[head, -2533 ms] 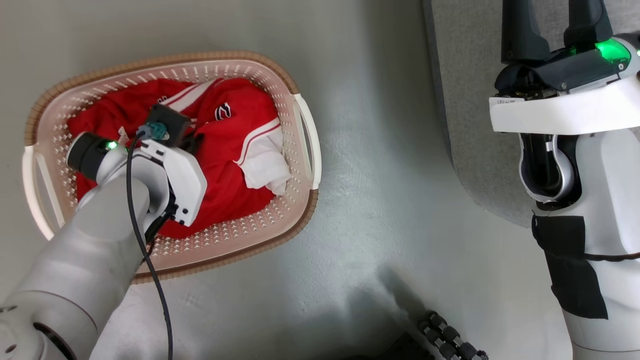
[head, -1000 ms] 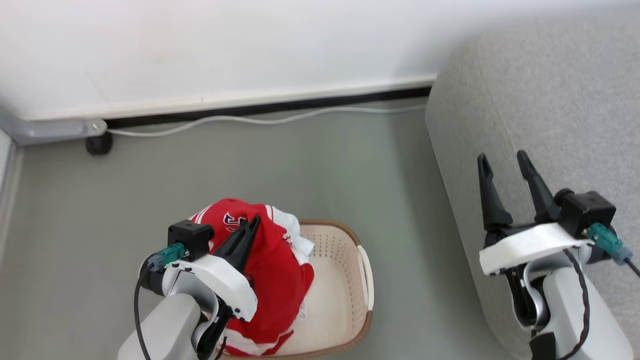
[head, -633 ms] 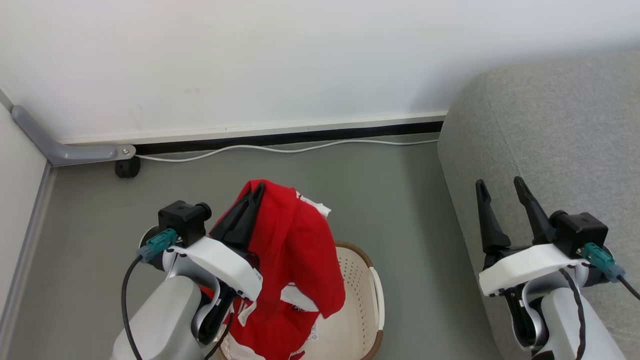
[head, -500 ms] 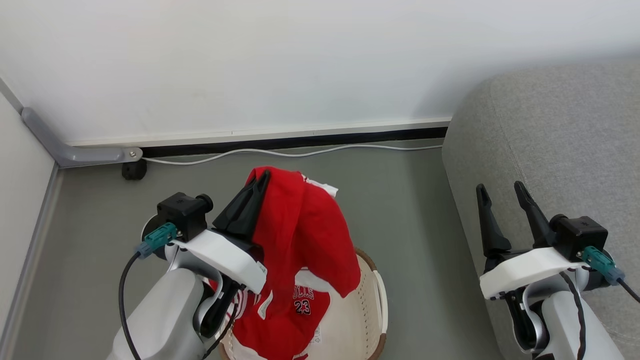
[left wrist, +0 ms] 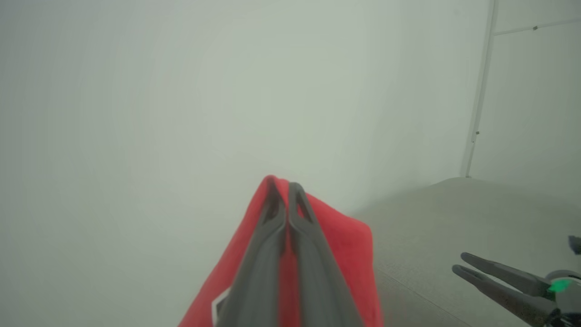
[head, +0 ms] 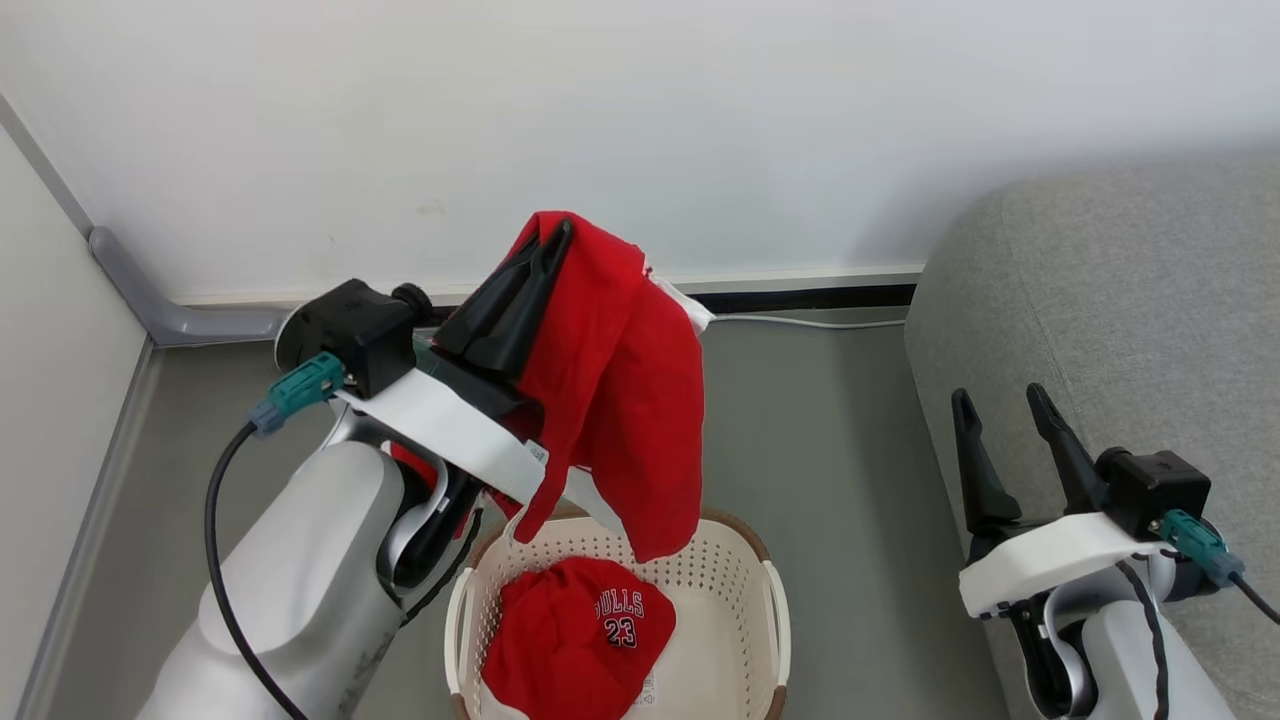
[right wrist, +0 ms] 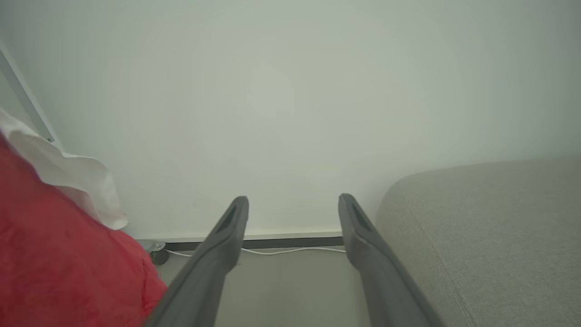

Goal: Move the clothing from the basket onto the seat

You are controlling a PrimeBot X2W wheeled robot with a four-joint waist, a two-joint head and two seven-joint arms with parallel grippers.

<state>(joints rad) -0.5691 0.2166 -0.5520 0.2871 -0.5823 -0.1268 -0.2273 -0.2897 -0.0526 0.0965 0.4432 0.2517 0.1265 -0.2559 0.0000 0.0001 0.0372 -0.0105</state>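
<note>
The left pincer (head: 562,228) has gone up higher above the basket (head: 776,620), its arm bent, squeezed tight on a thin, floppy red shirt (head: 640,400). The crumpled BULLS 23 top (head: 575,640) lies inside the holey basket. Right of the basket, the right pincer (head: 997,395) gapes wide by the soft grey sofa (head: 1130,300).

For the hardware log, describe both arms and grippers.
Both arms match: silver-grey rounded forearm, white wrist plate, black camera box, teal connector, black cable. The left gripper and right gripper each have two long, dark, tapered fingers.
</note>
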